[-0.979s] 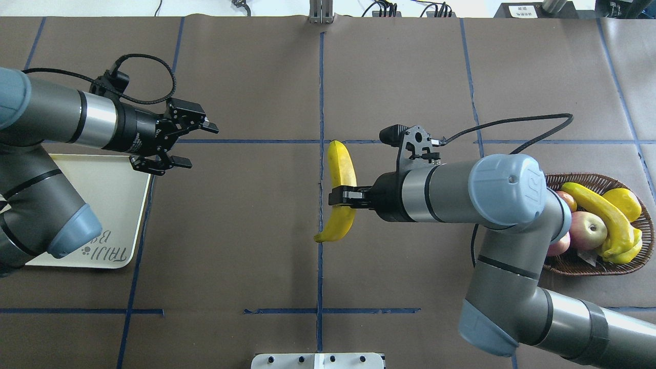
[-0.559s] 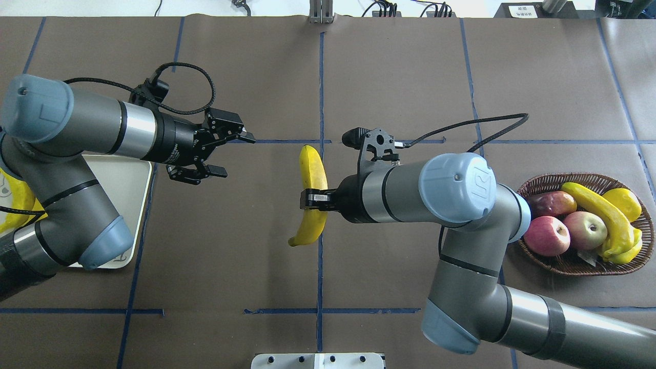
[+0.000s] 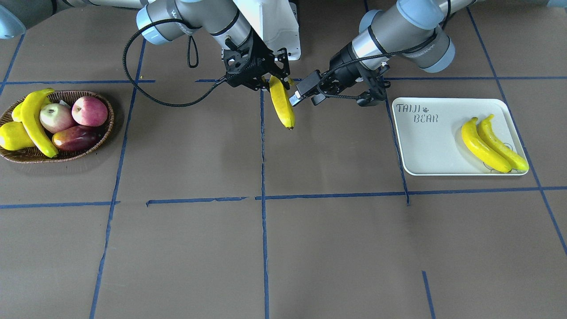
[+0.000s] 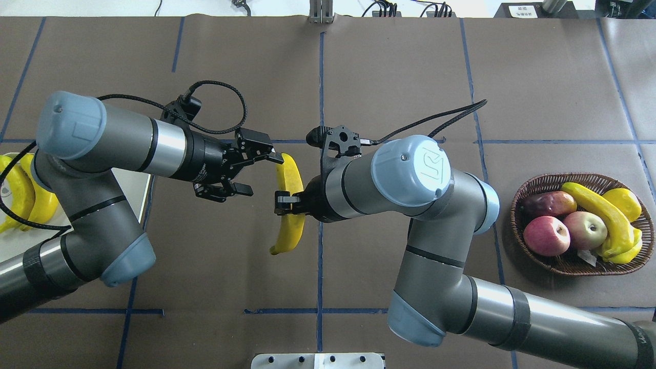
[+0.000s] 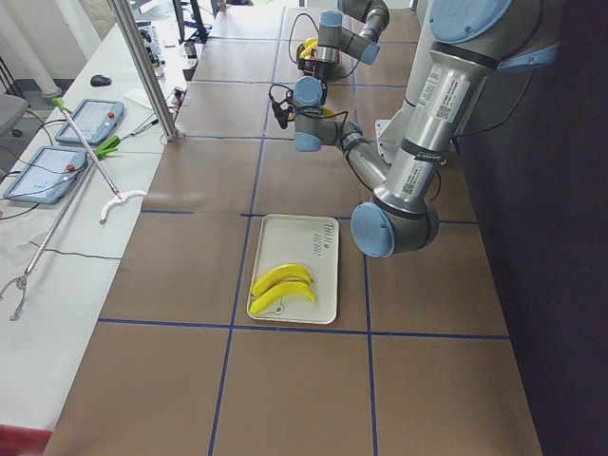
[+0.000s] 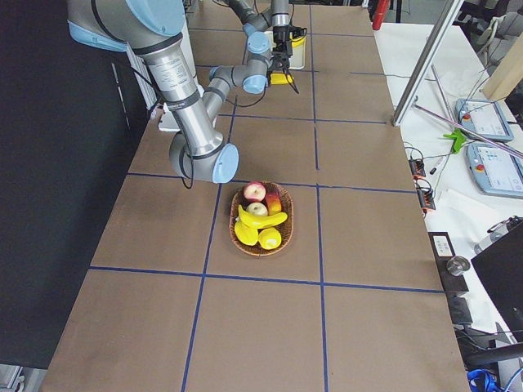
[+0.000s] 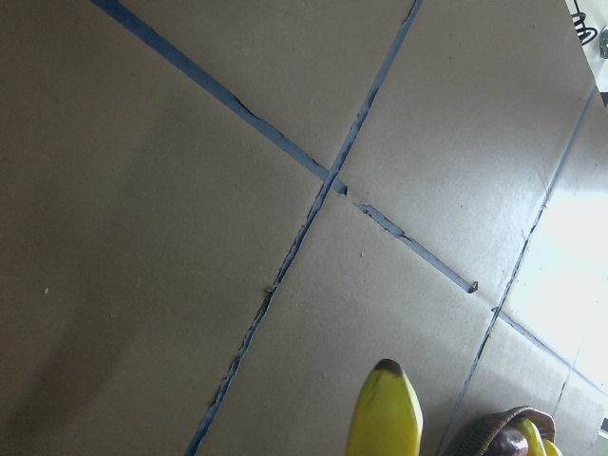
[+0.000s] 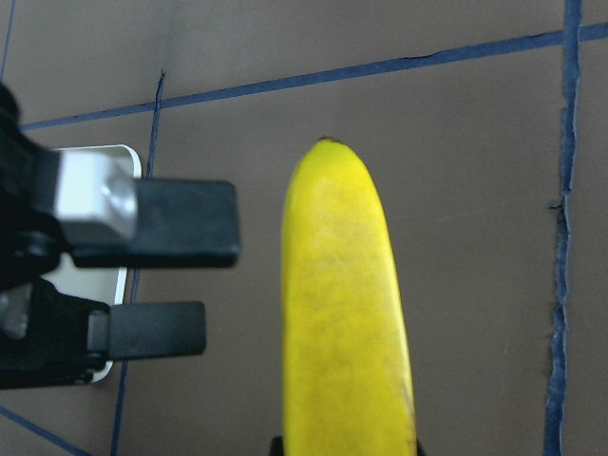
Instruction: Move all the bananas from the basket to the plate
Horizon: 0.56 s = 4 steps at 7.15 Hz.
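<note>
My right gripper (image 4: 282, 201) is shut on the middle of a yellow banana (image 4: 288, 205), held above the table's centre. In the right wrist view this banana (image 8: 347, 313) fills the middle. My left gripper (image 4: 261, 175) is open just to the banana's left, its fingers (image 8: 180, 223) beside the fruit and not around it. Two bananas (image 3: 483, 144) lie on the white plate (image 3: 425, 146). One long banana (image 4: 597, 210) rests on the fruit in the wicker basket (image 4: 579, 267) at the right.
The basket also holds two apples (image 4: 546, 236), a dark red fruit (image 4: 548, 202) and plump yellow pear-shaped fruits (image 4: 622, 202). Blue tape lines cross the brown table cover. The white robot base (image 3: 274, 26) stands at the table's edge.
My right arm has carried the banana leftward past the centre line. My left arm has swung rightward off the plate side, bringing its open gripper up beside the banana.
</note>
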Each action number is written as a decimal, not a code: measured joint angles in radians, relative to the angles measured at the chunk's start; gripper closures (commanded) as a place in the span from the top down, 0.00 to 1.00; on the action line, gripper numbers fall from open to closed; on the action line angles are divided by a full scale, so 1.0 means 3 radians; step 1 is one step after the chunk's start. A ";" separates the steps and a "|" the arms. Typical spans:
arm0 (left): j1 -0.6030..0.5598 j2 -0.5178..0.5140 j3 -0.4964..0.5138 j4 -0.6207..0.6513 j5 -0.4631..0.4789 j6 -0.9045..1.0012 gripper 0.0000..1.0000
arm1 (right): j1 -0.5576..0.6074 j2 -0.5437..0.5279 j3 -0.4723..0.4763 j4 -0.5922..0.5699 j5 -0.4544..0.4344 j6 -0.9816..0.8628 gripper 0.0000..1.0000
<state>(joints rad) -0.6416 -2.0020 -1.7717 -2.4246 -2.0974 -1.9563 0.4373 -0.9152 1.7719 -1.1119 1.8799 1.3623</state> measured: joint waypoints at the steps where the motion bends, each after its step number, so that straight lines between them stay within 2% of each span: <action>1: 0.0053 -0.0001 0.0005 0.0000 0.0002 0.0001 1.00 | -0.0005 0.0052 -0.0020 -0.0004 0.0009 0.0000 0.01; 3: 0.0128 -0.0006 0.0009 0.0002 0.0042 0.0003 0.99 | -0.0025 0.0111 -0.0029 -0.0006 0.0012 0.0015 0.03; 4: 0.0142 -0.0011 0.0010 0.0004 0.0062 0.0004 0.93 | -0.0042 0.0121 -0.0031 -0.0006 0.0013 0.0020 0.04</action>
<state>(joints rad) -0.5991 -2.0053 -1.7688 -2.4233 -2.0787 -1.9552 0.4245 -0.8790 1.7627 -1.1137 1.8837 1.3682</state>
